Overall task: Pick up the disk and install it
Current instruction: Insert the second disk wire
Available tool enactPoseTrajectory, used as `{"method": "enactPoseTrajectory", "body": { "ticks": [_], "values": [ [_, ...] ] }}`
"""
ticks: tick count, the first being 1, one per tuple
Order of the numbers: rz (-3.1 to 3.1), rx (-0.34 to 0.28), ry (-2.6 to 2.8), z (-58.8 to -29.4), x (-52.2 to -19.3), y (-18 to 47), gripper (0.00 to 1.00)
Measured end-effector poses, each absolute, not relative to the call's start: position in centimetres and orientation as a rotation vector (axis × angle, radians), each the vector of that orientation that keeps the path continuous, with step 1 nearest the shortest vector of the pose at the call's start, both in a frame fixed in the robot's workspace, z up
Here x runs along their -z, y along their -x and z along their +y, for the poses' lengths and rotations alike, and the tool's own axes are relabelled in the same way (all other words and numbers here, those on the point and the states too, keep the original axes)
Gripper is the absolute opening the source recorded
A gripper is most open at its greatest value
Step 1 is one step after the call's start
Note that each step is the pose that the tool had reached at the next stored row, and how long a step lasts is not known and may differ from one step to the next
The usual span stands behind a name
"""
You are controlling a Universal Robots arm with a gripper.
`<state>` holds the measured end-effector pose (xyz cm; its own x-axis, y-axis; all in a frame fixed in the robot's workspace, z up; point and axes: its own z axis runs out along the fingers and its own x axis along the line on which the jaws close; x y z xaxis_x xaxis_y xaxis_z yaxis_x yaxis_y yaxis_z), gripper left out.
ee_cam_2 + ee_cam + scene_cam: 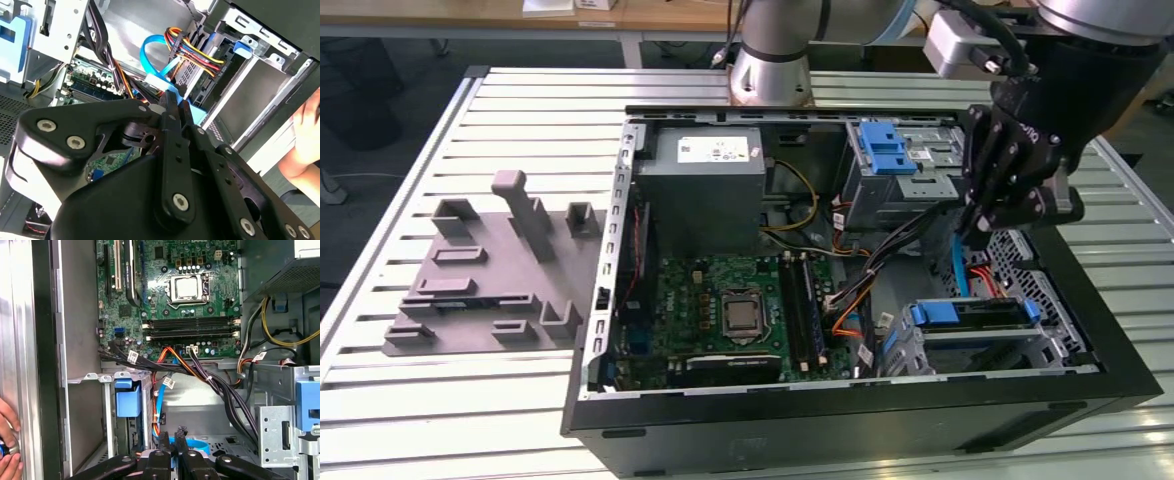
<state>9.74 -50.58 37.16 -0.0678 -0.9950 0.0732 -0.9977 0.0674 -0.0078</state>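
Gripper point(983, 225) fingers pressed together, empty, inside open case point(854, 415), disk point(974, 312) seated in bay just below, cables point(200, 372) beside it, drive cage point(901, 160) behind, person's hand point(7, 440) at case edge.

Slatted table point(480, 420): computer case point(854, 420), grey fixture point(487, 275).

A robotics lab or test workshop: an opened black desktop computer case point(854, 420) lies on its side on a slatted white metal bench point(400, 400), its green motherboard point(720, 315) exposed. A silver industrial robot arm point(774, 50) is mounted at the bench's far edge, beside a grey moulded fixture plate point(487, 275). Wooden desks point(654, 15) stand behind.
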Motion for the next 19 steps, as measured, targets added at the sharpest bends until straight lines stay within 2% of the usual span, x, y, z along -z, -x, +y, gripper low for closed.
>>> {"method": "enactPoseTrajectory", "body": {
  "ticks": [19],
  "values": [
    [-2.259, -0.086, -2.111, -51.19, -36.26, -9.76, 0.16]
  ]
}}
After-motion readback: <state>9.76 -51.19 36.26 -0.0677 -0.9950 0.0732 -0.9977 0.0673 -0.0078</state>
